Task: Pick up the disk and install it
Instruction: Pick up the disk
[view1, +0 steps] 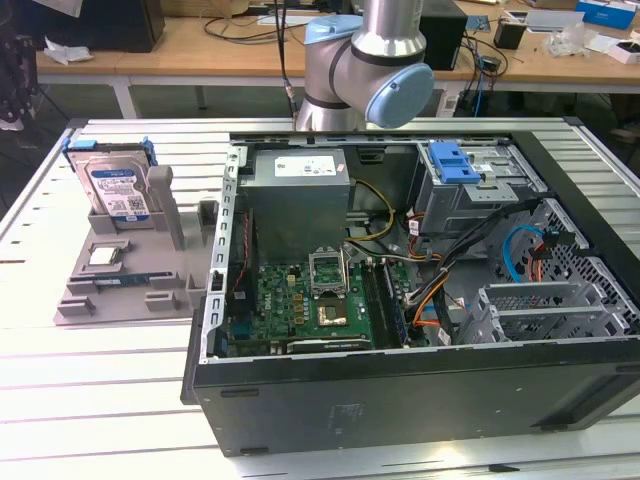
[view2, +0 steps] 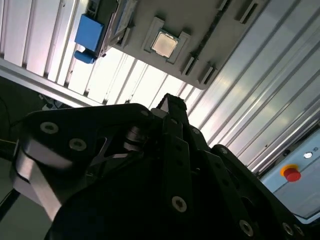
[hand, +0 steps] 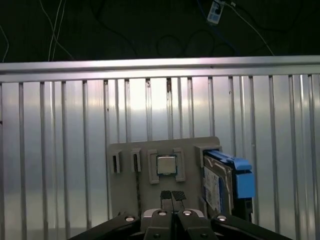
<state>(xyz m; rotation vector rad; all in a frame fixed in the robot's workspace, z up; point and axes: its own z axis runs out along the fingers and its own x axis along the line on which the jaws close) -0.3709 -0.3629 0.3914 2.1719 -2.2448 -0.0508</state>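
The disk (view1: 115, 190), a silver hard drive with a blue-and-white label and a blue caddy frame, stands tilted in a grey holder (view1: 120, 290) at the exterior view's left, beside the open computer case (view1: 400, 330). In the first wrist view the disk (hand: 219, 182) stands on edge in the holder (hand: 145, 187). My gripper (hand: 172, 196) hangs above the holder's near edge, well clear of the disk. Its two fingertips are pressed together with nothing between them. The second wrist view catches the blue caddy (view2: 90, 32) past the gripper's black body.
A small square processor chip (view1: 105, 255) (hand: 166, 165) (view2: 164, 44) lies in the holder next to the disk. Inside the case are a motherboard (view1: 310, 300), cables and a blue-latched drive bay (view1: 455, 160). The arm's elbow (view1: 370, 60) rises behind the case. A red button (view2: 291, 173) sits off the slatted table.
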